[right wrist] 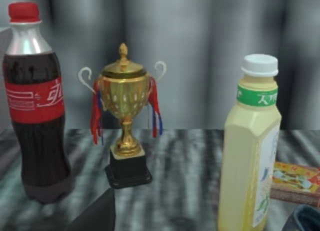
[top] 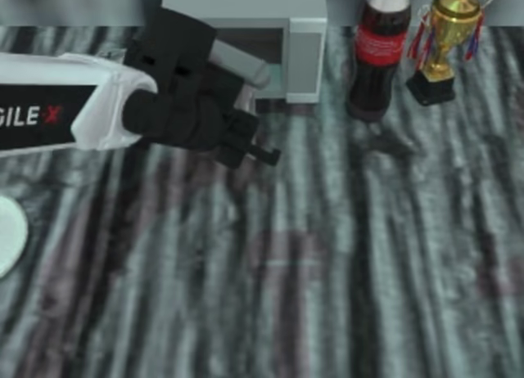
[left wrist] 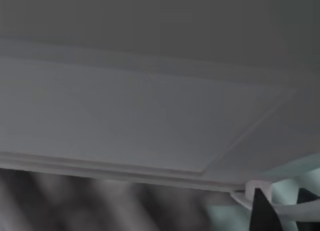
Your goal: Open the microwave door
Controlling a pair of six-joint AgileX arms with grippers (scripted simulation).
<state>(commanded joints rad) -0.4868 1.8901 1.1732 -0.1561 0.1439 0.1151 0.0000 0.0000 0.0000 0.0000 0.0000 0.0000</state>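
Observation:
The microwave [top: 246, 2] stands at the table's back, left of centre, with its control panel [top: 307, 59] on the right. Its dark cavity with a teal floor [top: 278, 74] shows, so the microwave door [top: 250, 74] stands swung out, mostly hidden under my left arm. In the left wrist view the door [left wrist: 125, 121] fills the picture. My left gripper [left wrist: 282, 208] has its dark fingertips [left wrist: 260, 213] on either side of a pale handle strip at the door's edge. From above, the left gripper [top: 260, 149] sits just in front of the opening. My right gripper [right wrist: 200, 223] stands open, off to the right.
A cola bottle [top: 378, 51] and a gold trophy [top: 446, 42] stand right of the microwave. The right wrist view adds a yellow bottle [right wrist: 252, 151] and a flat printed box [right wrist: 297, 183]. A white round object [top: 8, 231] lies at the table's left edge.

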